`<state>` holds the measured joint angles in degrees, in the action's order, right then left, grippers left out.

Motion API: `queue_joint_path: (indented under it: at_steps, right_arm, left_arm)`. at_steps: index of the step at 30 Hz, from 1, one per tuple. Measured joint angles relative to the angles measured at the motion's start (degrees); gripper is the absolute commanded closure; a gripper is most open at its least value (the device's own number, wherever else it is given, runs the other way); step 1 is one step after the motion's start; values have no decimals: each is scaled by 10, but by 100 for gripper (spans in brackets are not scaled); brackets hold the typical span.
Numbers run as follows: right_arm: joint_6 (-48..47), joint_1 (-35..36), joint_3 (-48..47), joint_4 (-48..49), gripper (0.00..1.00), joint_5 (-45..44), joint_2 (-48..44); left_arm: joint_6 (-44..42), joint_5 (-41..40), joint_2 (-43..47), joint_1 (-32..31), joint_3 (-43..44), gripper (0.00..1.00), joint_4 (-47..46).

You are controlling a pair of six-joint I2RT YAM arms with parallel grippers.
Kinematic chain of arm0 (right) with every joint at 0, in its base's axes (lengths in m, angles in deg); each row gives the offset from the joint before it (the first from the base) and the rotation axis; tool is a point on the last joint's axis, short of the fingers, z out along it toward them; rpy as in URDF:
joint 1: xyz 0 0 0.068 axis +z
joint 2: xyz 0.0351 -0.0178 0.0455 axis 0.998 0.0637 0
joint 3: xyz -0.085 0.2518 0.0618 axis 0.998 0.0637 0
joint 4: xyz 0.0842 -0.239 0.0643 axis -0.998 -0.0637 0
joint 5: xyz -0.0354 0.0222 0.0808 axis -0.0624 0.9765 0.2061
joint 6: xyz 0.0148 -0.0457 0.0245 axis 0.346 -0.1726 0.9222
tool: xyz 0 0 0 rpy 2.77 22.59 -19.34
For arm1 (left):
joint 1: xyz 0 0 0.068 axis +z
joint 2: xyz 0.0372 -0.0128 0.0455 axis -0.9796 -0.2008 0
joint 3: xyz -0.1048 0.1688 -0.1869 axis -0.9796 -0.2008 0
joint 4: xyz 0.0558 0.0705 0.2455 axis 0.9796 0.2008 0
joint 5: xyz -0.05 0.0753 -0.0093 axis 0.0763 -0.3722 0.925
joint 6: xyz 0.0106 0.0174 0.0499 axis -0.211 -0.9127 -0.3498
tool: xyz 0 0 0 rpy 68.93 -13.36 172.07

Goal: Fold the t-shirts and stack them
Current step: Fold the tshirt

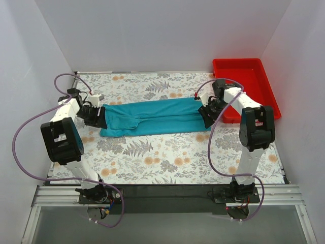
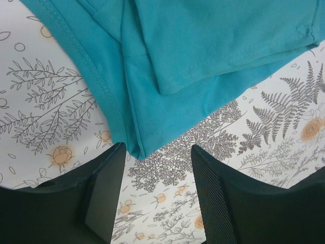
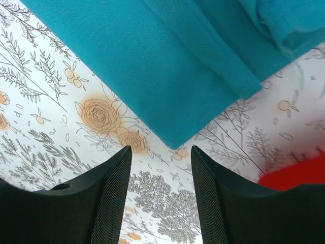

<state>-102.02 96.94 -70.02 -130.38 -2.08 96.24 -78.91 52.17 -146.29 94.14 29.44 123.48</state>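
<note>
Top external shows the t-shirt [image 1: 152, 117] lying mid-fold as a long band between your left gripper [image 1: 99, 118] and right gripper [image 1: 207, 116], both spread and empty, so you likely pinch its end corners next.

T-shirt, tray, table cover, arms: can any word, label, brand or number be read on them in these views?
None can be read. The t-shirt is plain, the red tray is bare, the table cover has only flowers and ferns, and the left arm and right arm show no legible marking.
</note>
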Motion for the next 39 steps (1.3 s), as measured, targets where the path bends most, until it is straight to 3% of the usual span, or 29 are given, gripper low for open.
queue_joint_path:
  at_steps: [11, 14, 15, 20, 21, 24, 26, 39]
  right_arm:
    - [28, -14, 1, 1, 42, 5, 54]
    - [32, -15, 1, 2, 49, 7, 56]
    - [33, -15, 1, 3, 56, 7, 57]
    - [35, -15, 9, 8, 78, 7, 59]
    - [35, -15, 11, 8, 86, 7, 59]
    - [35, -15, 16, 8, 99, 7, 59]
    - [36, -15, 18, 8, 99, 7, 59]
    - [0, -15, 89, 11, 99, -29, 15]
  left_arm:
    - [21, -1, -8, 0, -31, 46, -35]
    - [21, -2, -14, 0, -43, 48, -35]
    - [20, -3, -17, 0, -44, 49, -37]
    - [21, -5, -22, 0, -54, 68, -44]
    - [20, -6, -23, 0, -56, 72, -45]
    - [21, -11, -23, 0, -56, 94, -46]
    - [21, -16, -24, 0, -56, 100, -45]
    - [20, -62, -3, 0, -62, 100, 0]
